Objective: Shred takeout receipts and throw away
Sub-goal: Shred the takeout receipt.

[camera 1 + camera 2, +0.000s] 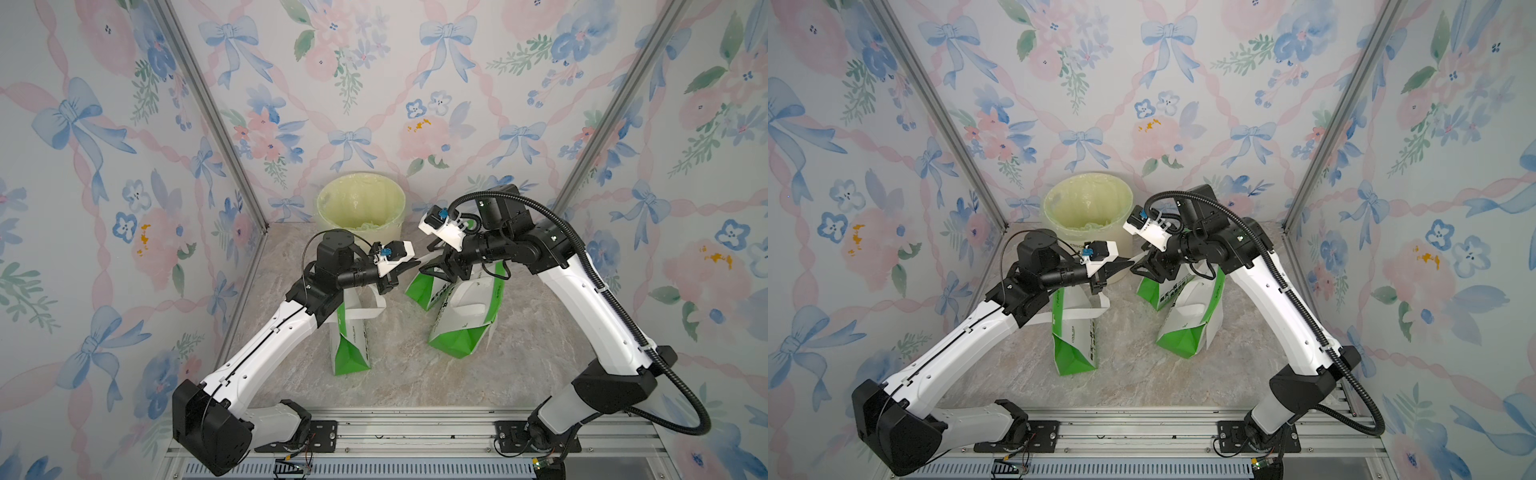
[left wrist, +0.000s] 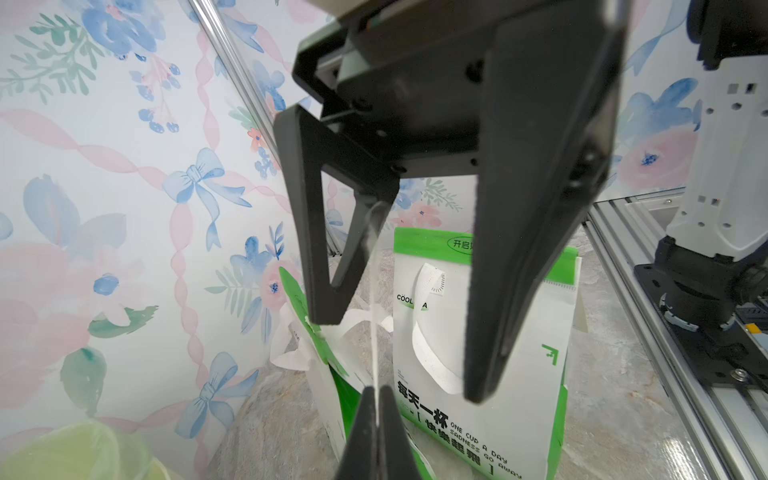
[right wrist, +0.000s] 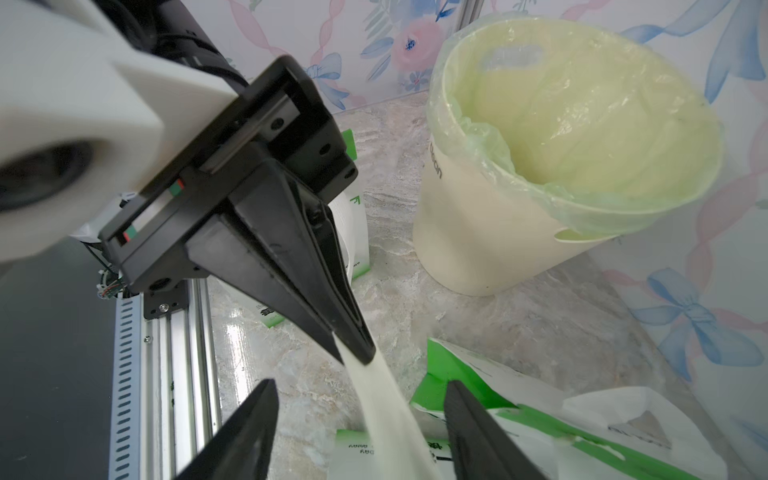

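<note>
While L claw (image 3: pixel 355 350) pinches receipt (image 3: pixel 388 409), long axis points into wide-spread R claw (image 3: pixel 360 384).

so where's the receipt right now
In the right wrist view the receipt is pinched in the shut left pincer, its free end inside the open right pincer, above the bags and near the bin.

The bin (image 1: pixel 361 199) stands behind bags (image 1: pixel 349 353) on the table (image 1: pixel 395 374).
</note>
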`<state>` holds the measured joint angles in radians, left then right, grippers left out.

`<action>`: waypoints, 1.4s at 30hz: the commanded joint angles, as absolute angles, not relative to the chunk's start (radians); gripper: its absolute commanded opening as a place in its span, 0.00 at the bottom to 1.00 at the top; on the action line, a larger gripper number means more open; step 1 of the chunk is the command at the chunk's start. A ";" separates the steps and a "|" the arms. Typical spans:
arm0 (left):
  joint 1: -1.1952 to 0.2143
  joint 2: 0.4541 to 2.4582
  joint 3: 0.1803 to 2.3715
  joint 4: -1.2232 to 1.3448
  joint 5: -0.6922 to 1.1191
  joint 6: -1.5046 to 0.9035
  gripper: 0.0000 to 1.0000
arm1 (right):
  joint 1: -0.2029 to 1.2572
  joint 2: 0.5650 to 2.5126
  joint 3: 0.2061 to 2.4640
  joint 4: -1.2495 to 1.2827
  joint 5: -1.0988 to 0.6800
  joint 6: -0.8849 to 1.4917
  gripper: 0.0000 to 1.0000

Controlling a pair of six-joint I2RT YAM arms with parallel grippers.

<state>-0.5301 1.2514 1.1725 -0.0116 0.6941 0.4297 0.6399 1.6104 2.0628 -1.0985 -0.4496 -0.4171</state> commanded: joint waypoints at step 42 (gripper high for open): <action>-0.571 1.188 1.169 -0.036 0.486 0.645 0.00 | 0.601 1.699 2.122 -1.044 -0.520 -0.134 0.00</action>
<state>-0.5568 1.2270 1.1725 -0.0521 0.5560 0.5659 0.6231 1.6764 2.1033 -1.0756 -0.5316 -0.2424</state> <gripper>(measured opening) 0.046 0.047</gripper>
